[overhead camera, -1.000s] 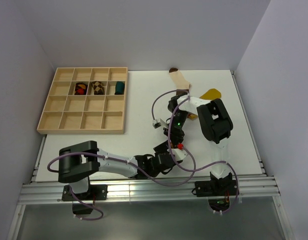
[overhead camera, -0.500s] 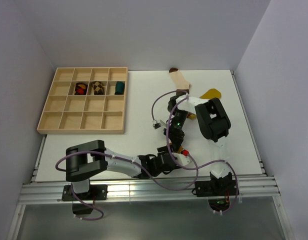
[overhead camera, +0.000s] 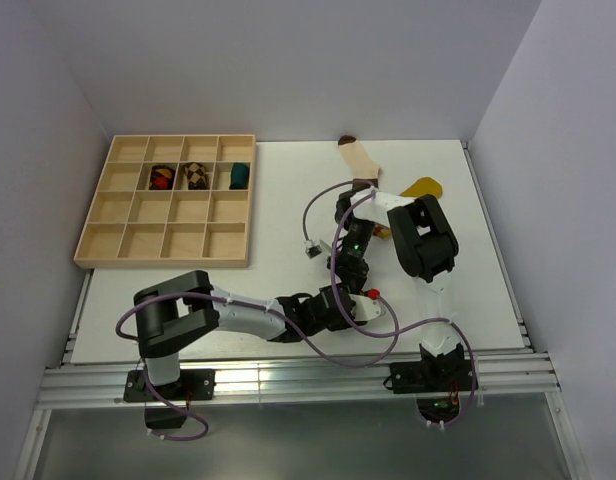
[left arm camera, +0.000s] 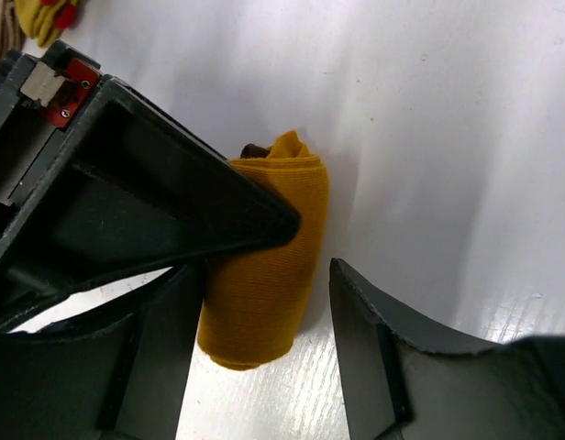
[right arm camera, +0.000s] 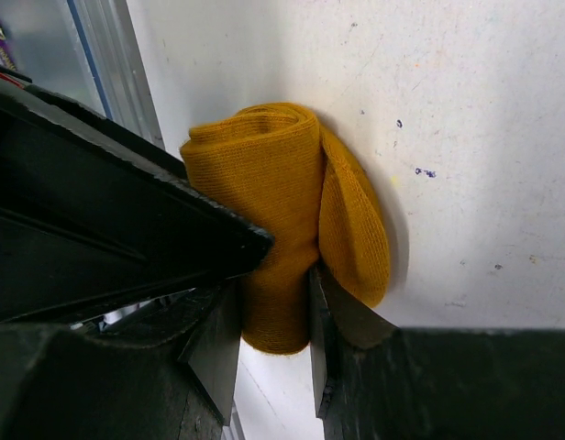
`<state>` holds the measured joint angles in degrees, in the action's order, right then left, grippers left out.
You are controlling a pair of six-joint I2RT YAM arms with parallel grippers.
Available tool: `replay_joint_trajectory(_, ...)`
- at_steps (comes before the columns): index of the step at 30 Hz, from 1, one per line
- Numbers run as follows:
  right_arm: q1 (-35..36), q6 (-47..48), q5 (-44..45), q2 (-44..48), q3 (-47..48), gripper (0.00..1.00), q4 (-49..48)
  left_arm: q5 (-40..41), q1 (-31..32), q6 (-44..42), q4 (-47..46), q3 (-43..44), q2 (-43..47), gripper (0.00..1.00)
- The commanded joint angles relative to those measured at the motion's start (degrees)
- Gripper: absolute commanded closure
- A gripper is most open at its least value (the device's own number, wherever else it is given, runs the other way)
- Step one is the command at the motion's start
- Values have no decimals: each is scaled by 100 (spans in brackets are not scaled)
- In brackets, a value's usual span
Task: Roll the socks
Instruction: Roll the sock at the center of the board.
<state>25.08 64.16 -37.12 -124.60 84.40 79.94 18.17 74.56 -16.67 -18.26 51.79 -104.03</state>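
The mustard-orange sock (right arm camera: 273,220) lies rolled into a thick bundle (left arm camera: 264,266) on the white table. My right gripper (right arm camera: 273,344) is shut on the near end of the roll, both fingers pressing its sides. My left gripper (left arm camera: 264,307) straddles the same roll from the other end. It is open: one finger (left arm camera: 163,348) lies against the fabric, the other (left arm camera: 374,357) stands apart from it. In the top view both grippers (overhead camera: 340,305) (overhead camera: 356,284) meet at the table's front centre and hide the roll. A cream sock with a brown toe (overhead camera: 356,158) and a yellow sock (overhead camera: 424,187) lie flat at the back.
A wooden compartment tray (overhead camera: 148,240) sits at the back left, holding a red-and-dark bundle (overhead camera: 161,177), a brown-checkered bundle (overhead camera: 194,176) and a teal bundle (overhead camera: 238,176). The right arm's elbow (overhead camera: 423,240) hangs over the yellow sock. Purple cables (overhead camera: 318,205) loop around both wrists.
The left arm has sunk slightly, its gripper still beside the right one, and its jaws have narrowed a little round the roll. The right gripper has kept its hold.
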Motion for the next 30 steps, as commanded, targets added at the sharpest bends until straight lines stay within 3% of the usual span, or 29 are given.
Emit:
replay_joint_trajectory(1,-29,132,443,-284,41,70,-392,-472,-56,5,182,296,-91,39)
replay_joint_trajectory(20,-29,176,346,-434,217,71,-189,-1334,-328,576,1316,841,-741,45)
replay_joint_trajectory(23,-21,176,302,-425,208,71,-172,-1456,-364,620,1500,981,-873,53)
replay_joint_trajectory(30,-30,211,197,-399,235,69,-93,-1957,-443,717,2010,1263,-1084,82)
